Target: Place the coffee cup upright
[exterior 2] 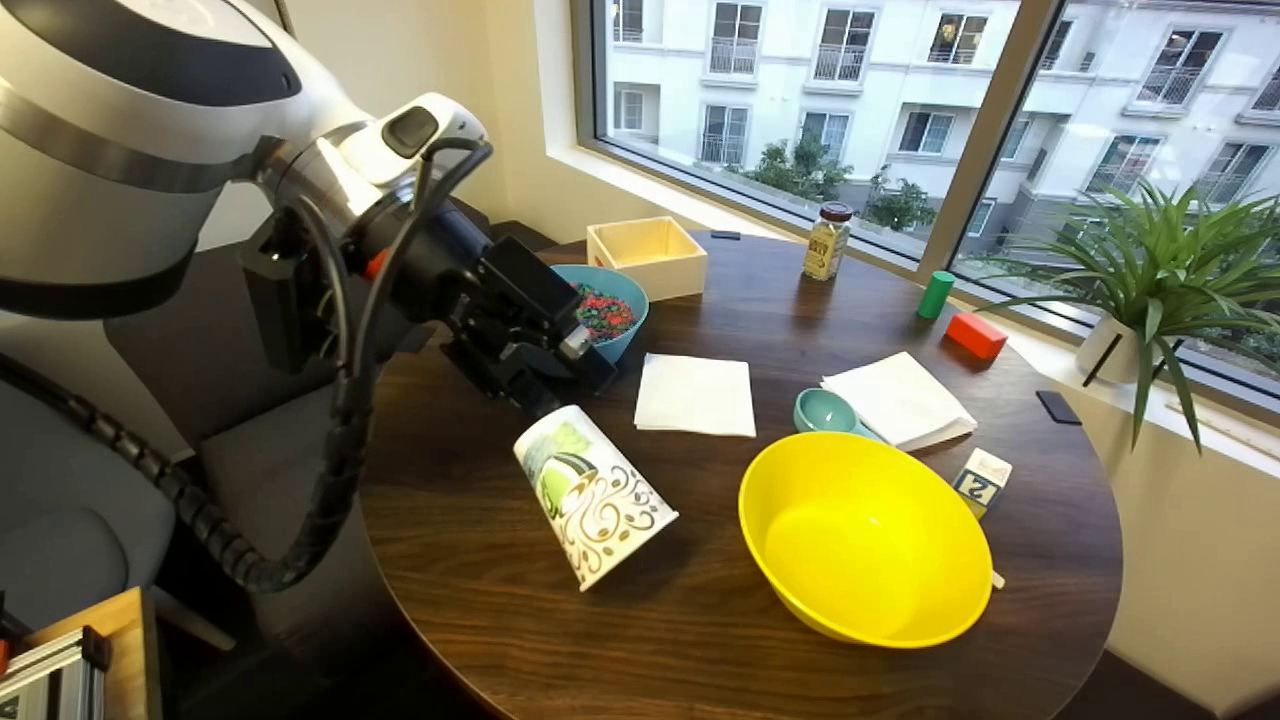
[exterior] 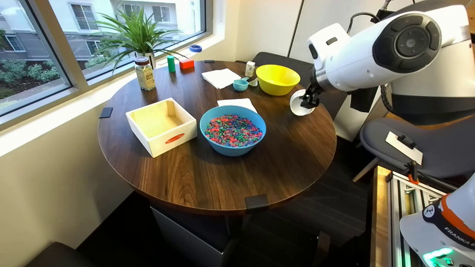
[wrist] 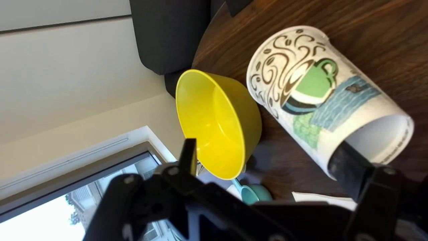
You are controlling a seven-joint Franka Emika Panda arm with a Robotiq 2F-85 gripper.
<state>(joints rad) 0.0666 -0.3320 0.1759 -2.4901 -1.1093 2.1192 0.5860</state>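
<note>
White coffee cup (wrist: 326,100), brown-swirled, printed green and blue; yellow bowl (exterior 2: 860,560), blue bowl (exterior: 233,150), red block (exterior 2: 976,337), green cylinder (exterior 2: 935,296).

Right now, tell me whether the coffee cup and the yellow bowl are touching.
Apart. In an exterior view, a strip of the wooden table shows all the way between the coffee cup and the yellow bowl.

My tool (wrist: 267,152) has a matt black finish; my wrist collar (exterior 2: 325,185) is bare, shiny metal. The coffee cup (wrist: 297,87) is paper, its wall smooth and printed. The counter (exterior: 178,178) shows dark wood grain with a low sheen. The yellow bowl (exterior 2: 870,540) and blue bowl (exterior: 233,151) appear to be smooth plastic, the former lightly glossy. The box (exterior: 159,147) is pale, matt wood. The white folded sheets (exterior 2: 695,395) look like matt paper. The jar (exterior: 145,77) is transparent; whether glass or plastic, I cannot tell.
</note>
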